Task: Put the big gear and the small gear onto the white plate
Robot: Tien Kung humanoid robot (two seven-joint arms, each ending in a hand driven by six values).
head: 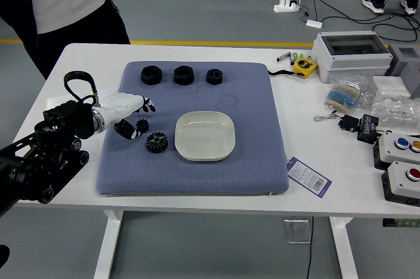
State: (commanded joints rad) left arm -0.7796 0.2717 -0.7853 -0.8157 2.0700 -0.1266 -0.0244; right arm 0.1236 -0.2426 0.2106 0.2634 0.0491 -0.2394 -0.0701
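One small, black, toothed gear (142, 125) sits beside the thumb of the spread, white-and-black robot hand (118, 111); closing evenly around its rim should prevent tipping.

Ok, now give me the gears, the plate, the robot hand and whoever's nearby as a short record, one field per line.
Big gear: on the blue mat, just left of the plate
Small gear: on the mat, beyond the big gear, by the left robot hand
White plate: on the mat, holding neither gear
Left robot hand: fingers open, not grasping
Person: standing at the table's far side, left
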